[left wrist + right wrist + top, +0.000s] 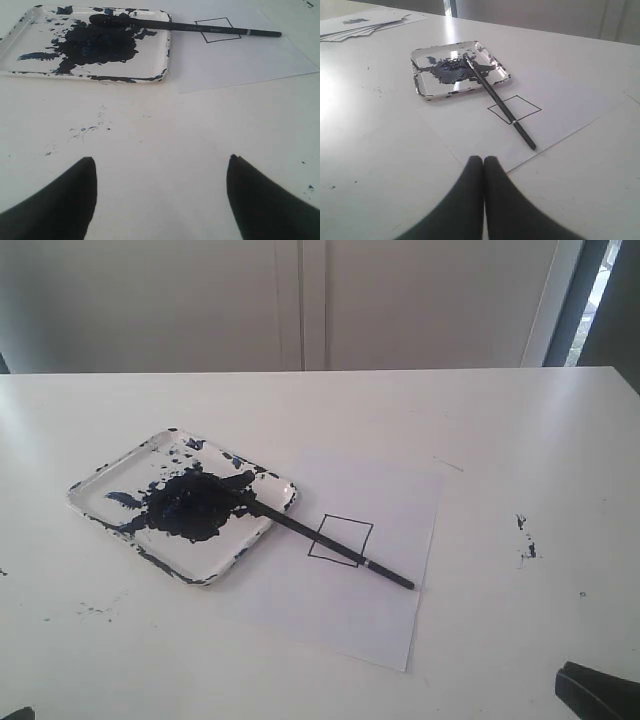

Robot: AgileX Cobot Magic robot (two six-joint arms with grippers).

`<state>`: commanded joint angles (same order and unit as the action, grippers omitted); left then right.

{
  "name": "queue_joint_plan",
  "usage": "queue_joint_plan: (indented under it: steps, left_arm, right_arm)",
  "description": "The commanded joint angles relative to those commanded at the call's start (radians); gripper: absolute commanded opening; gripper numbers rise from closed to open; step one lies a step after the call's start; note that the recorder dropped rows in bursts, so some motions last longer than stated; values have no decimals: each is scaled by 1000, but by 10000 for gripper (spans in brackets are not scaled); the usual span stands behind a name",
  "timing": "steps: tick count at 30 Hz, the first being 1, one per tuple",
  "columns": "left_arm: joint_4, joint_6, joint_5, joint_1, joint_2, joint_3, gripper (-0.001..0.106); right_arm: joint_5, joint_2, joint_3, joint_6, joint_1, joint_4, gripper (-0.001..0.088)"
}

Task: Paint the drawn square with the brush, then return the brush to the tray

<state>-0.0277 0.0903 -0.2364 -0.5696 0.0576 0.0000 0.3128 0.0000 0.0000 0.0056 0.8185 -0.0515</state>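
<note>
The white tray (110, 485), pooled with dark paint, sits left of centre on the table. The black brush (300, 530) lies with its tip in the paint pool; its handle passes over the rim and across the drawn square (350, 535), whose inside is white. My left gripper (161, 165) stands open over bare table, well short of the tray (30, 50), brush (200, 27) and drawn square (220, 37). My right gripper (483, 159) is shut and empty in the air, well to the right of the paper and brush (495, 97). Beyond lie the drawn square (522, 106) and tray (422, 85).
A white paper sheet (350, 610) carries the square, its left edge by the tray. Dried paint specks (525, 538) mark the table at the right. A stack of papers (360, 22) lies far off beyond the tray in the right wrist view.
</note>
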Motion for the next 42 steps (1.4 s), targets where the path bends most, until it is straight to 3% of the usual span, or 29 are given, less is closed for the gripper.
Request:
queue_joint_plan:
  steps: [9, 14, 19, 24, 27, 31, 36, 42]
  left_arm:
    - [0, 0, 0, 0, 0, 0, 749]
    - [0, 0, 0, 0, 0, 0, 749]
    - [0, 0, 0, 0, 0, 0, 749]
    - [0, 0, 0, 0, 0, 0, 749]
    - [0, 0, 0, 0, 0, 0, 749]
    - [0, 0, 0, 0, 0, 0, 749]
    - [0, 0, 0, 0, 0, 0, 749]
    - [0, 0, 0, 0, 0, 0, 749]
  right_arm:
    - [-16, 0, 0, -13, 0, 52, 0]
    - [-119, 0, 0, -6, 0, 59, 0]
    - [-577, 0, 0, -6, 0, 59, 0]
    - [-851, 0, 0, -6, 0, 59, 0]
    - [-863, 0, 0, 15, 0, 59, 0]
    - [-854, 25, 0, 226, 0, 59, 0]
    - [-850, 200, -11, 372, -2, 59, 0]
    - [-853, 446, -79, 379, -2, 59, 0]
